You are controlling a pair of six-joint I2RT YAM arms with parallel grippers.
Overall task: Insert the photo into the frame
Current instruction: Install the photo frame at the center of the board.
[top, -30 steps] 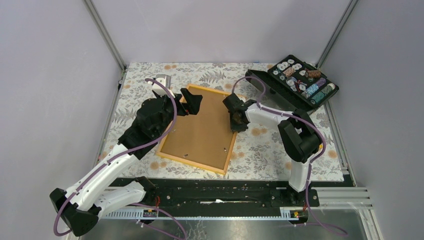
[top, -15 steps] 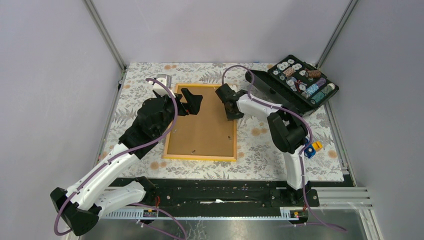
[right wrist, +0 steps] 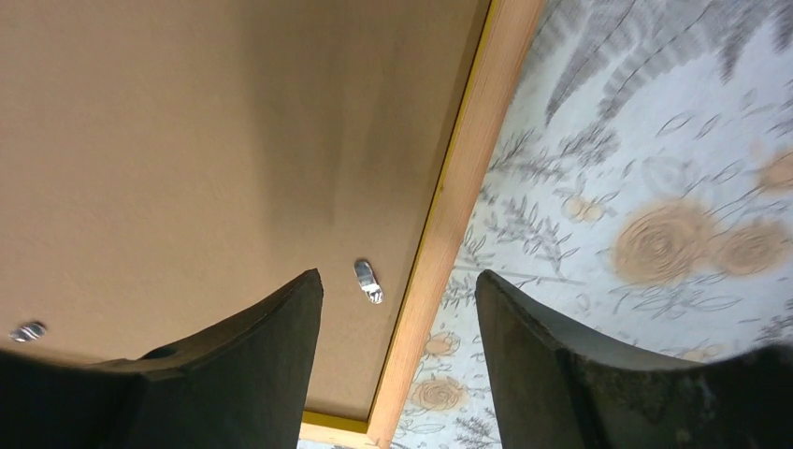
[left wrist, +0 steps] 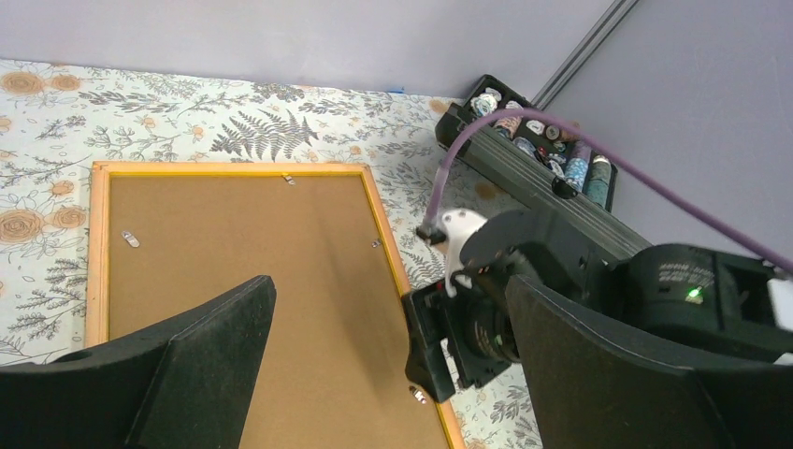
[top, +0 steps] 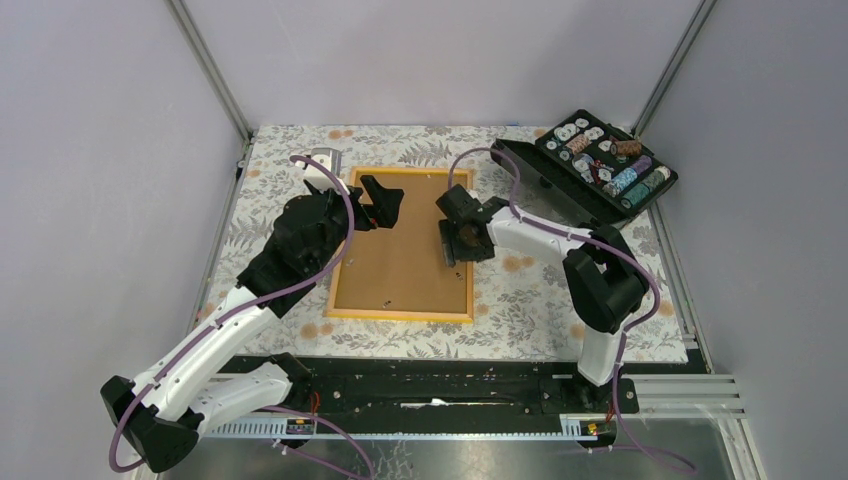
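Note:
The orange-yellow frame (top: 340, 255) lies flat and square on the floral cloth at mid-table. A plain brown backing board fills its opening; no photo is in view. Small metal tabs (right wrist: 368, 281) sit along the board's edges. My left gripper (top: 385, 203) hovers wide open over the frame's upper left part, holding nothing. My right gripper (top: 449, 240) is open, its fingers straddling the frame's right rail (right wrist: 468, 178) without gripping it. The left wrist view shows the brown board (left wrist: 243, 271) and the right gripper (left wrist: 439, 346) at the rail.
A black case (top: 607, 162) of small round parts stands open at the back right, its lid (top: 545, 182) lying toward the frame. A small grey-white camera mount sits on my left arm's wrist. Enclosure walls and metal posts ring the table.
The frame, tilted a second ago, has been swung square to the table by the right gripper. That gripper has since opened and let go of the right rail. The left arm stayed still.

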